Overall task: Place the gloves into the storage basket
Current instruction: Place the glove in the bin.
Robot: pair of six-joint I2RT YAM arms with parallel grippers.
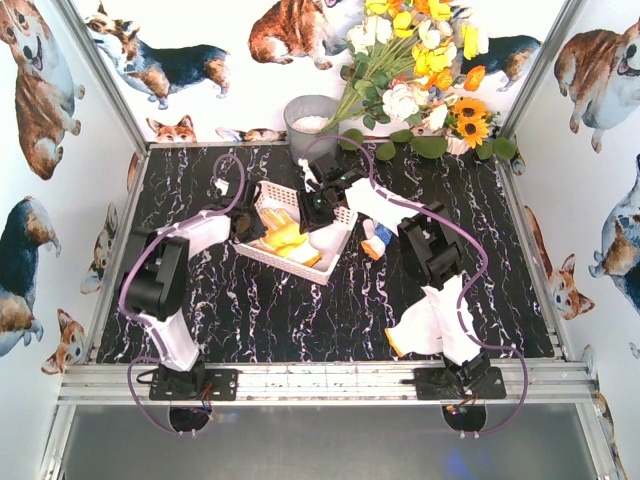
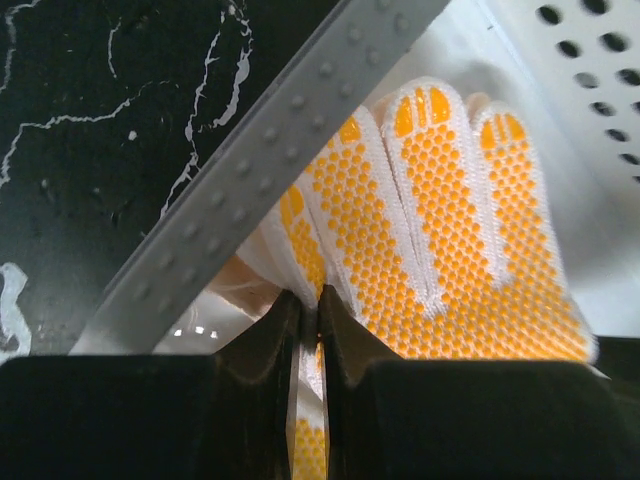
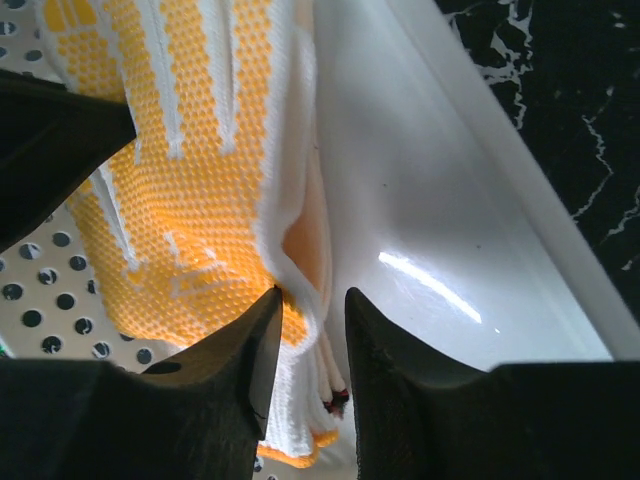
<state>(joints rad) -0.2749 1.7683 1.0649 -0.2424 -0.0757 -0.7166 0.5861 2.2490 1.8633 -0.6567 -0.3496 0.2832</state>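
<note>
The white storage basket (image 1: 337, 237) stands mid-table with yellow and white gloves (image 1: 285, 240) in it. My left gripper (image 1: 248, 222) is at its left rim, and in the left wrist view it (image 2: 312, 295) is shut on a fold of the white glove with orange dots (image 2: 450, 230), just inside the basket rim (image 2: 270, 150). My right gripper (image 1: 318, 208) hangs over the basket's far side. Its jaws (image 3: 312, 295) stand open, with the same dotted glove's (image 3: 190, 200) white cuff edge loose between them, above the basket floor. Another glove (image 1: 375, 240) lies on the table right of the basket, and a white one with an orange edge (image 1: 398, 342) lies beside the right arm.
A round grey bucket (image 1: 310, 122) and a bunch of flowers (image 1: 420, 70) stand at the back edge. Corgi-print walls close in the black marbled table (image 1: 200, 320) on three sides.
</note>
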